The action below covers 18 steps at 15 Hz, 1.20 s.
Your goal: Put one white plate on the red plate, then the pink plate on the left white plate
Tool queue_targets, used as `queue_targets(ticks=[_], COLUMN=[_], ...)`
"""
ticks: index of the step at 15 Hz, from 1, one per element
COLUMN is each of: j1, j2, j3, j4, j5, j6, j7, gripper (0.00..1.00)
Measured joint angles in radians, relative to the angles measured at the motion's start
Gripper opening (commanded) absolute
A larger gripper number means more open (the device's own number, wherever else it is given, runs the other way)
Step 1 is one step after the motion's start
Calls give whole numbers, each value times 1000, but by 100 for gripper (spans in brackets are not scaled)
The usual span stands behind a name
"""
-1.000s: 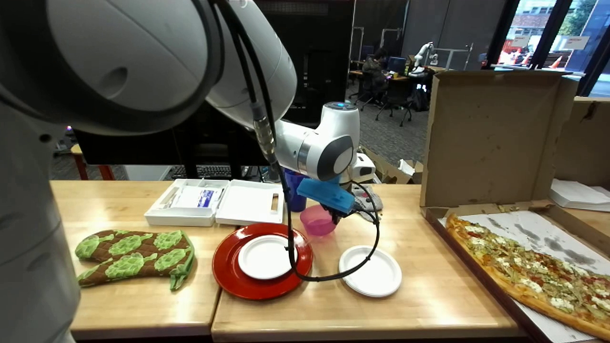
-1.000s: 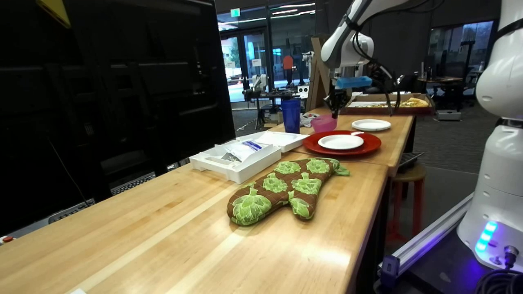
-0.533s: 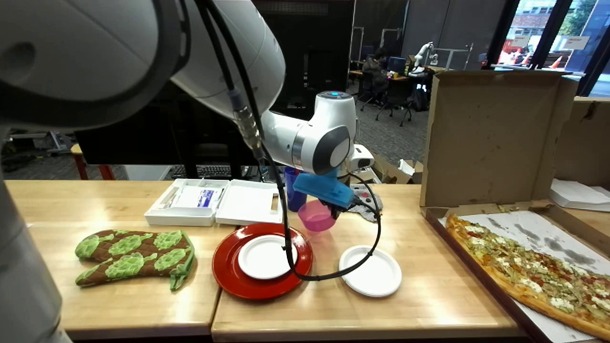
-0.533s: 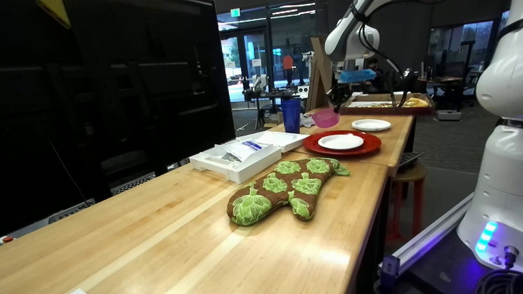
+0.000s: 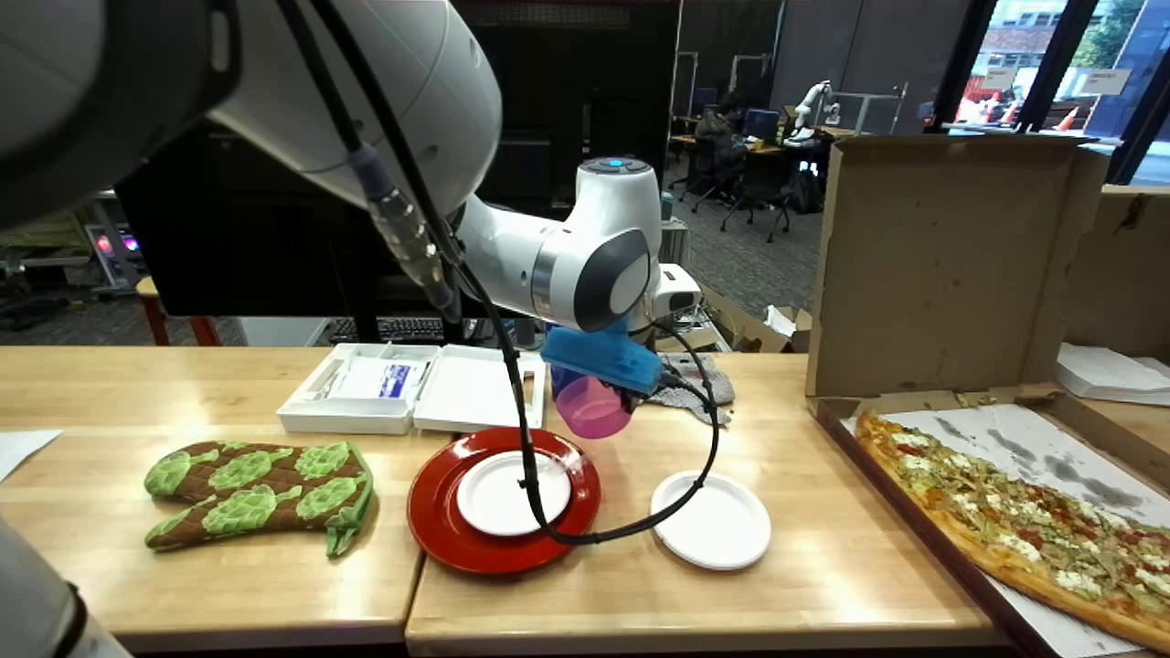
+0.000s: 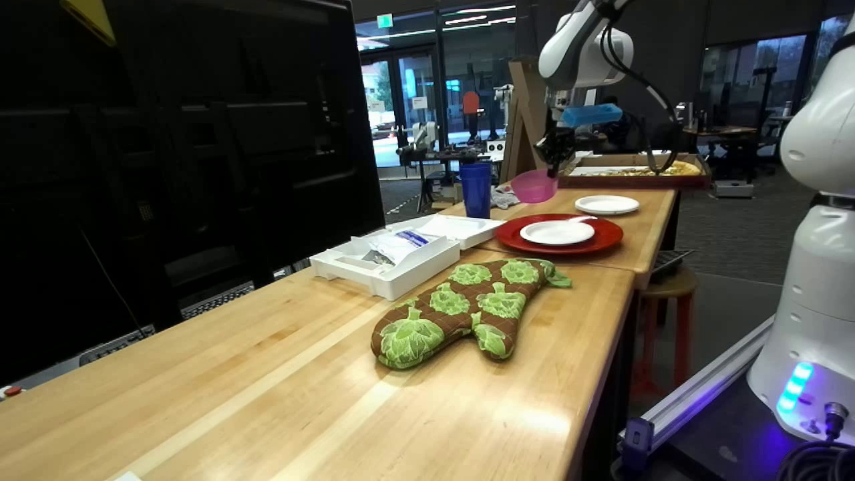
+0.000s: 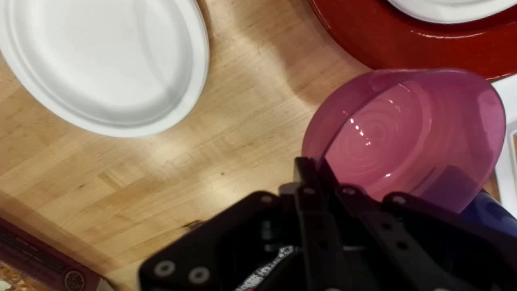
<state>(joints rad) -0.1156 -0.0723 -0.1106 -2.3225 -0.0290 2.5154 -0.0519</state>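
My gripper (image 7: 314,163) is pinched tight on the rim of the pink bowl (image 7: 404,133), which I hold above the bench (image 5: 823,567) toward its far edge, with one white plate (image 5: 496,493) on the red plate (image 5: 434,514) and the other white plate (image 5: 717,528) apart from it, near the edge on my side.
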Motion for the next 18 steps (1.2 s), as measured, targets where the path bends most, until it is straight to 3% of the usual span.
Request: queue_targets(ticks=[18], j1=[6], j2=[-180], j3=[44], j4=[-241], j5=[-54], j6=[92], j7=[3], gripper=[1])
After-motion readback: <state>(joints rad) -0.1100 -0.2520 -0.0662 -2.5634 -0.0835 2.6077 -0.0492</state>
